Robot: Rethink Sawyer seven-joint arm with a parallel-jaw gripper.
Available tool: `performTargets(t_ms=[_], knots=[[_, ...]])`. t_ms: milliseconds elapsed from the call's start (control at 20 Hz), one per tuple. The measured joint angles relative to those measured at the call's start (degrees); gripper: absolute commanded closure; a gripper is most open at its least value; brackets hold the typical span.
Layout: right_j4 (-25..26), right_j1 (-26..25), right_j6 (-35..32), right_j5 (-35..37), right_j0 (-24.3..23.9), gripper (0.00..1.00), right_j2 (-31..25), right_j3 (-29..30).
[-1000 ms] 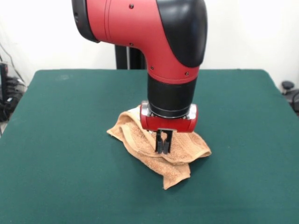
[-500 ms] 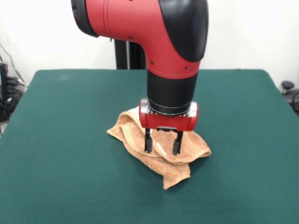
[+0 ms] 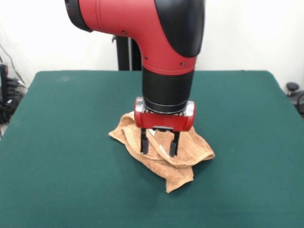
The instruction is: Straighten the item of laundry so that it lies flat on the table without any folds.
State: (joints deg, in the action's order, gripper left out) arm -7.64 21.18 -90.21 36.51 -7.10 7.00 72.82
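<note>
Across your dark green felt table point(image 3: 61, 142), the orange-tan terry towel point(image 3: 185, 159) beneath the spread, empty black pincer point(image 3: 159, 147) lies bunched, folds all left to flatten.

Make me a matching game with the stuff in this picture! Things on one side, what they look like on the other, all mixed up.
Things:
1. towel
2. table
3. end effector
4. wall

Looks:
A. dark green
B. open, above the cloth
C. white
D. orange-tan, crumpled

Pairs: 1-D, 2-A, 3-B, 4-C
</note>
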Motion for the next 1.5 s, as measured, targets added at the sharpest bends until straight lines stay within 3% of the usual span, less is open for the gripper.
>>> performTargets(t_ms=[650, 1500], knots=[[0.3, 4.4, 0.0, -0.6, -5.4, 0.00, -0.4, 3.9], [4.9, 5.2, 0.0, -4.5, -5.8, 0.00, -1.3, 8.3]])
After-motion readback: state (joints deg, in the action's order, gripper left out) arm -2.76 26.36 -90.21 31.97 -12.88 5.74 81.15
